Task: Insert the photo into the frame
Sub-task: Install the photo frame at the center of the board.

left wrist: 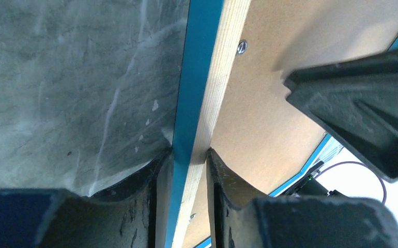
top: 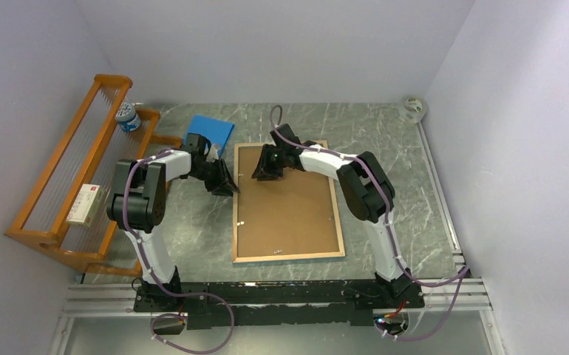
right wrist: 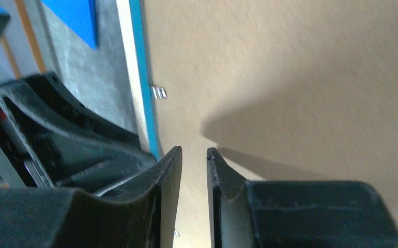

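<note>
The left gripper straddles the thin turquoise-and-wood frame; the right gripper, slightly parted and empty, hovers over the brown backing board. Next probably needs precise work on a metal tab.

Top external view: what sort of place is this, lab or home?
Likely a robot test cell: plain white walls box in the table, both arms are bolted to a metal rail at its near edge, and the props look staged: an orange rack, the frame.
</note>
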Motion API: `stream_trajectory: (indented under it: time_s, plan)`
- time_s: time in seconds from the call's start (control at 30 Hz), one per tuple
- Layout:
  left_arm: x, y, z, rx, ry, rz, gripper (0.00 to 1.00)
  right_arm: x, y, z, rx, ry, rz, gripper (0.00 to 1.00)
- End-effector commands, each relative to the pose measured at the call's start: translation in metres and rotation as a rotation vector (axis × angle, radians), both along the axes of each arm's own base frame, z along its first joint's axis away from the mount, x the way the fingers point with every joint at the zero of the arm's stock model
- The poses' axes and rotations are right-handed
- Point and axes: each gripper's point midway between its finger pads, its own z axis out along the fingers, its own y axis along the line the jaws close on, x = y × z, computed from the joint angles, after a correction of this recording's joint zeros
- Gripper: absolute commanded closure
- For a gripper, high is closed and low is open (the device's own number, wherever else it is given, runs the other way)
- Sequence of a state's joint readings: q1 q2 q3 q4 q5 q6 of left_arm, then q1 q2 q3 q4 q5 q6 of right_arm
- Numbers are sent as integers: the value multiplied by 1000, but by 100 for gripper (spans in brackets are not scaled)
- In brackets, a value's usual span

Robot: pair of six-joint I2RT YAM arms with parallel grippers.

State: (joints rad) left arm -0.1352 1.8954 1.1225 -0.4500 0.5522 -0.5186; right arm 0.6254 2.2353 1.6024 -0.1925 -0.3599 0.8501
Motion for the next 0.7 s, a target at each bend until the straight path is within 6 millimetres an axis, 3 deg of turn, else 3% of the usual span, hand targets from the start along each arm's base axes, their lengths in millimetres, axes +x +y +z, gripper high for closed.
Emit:
stream_trajectory:
  time_s: [0.0, 0.17, 0.3, 0.47, 0.67]
  plan:
    - [-20, 6, -9, 56, 56, -5, 68, -30, -31, 44, -109, -74, 102, 71]
    - [-22, 2, -7, 31, 79, 1, 69, -84, -59, 31, -173, -7, 251, 71]
    - [-22, -1, -2, 13, 81, -2, 68, -127, -79, 23, -234, 27, 350, 63]
    - [-26, 1, -2, 22, 92, -10, 67, -171, -75, 24, -223, 27, 493, 59]
    - [-27, -1, -3, 11, 97, -10, 66, -205, -66, 13, -243, 49, 604, 59]
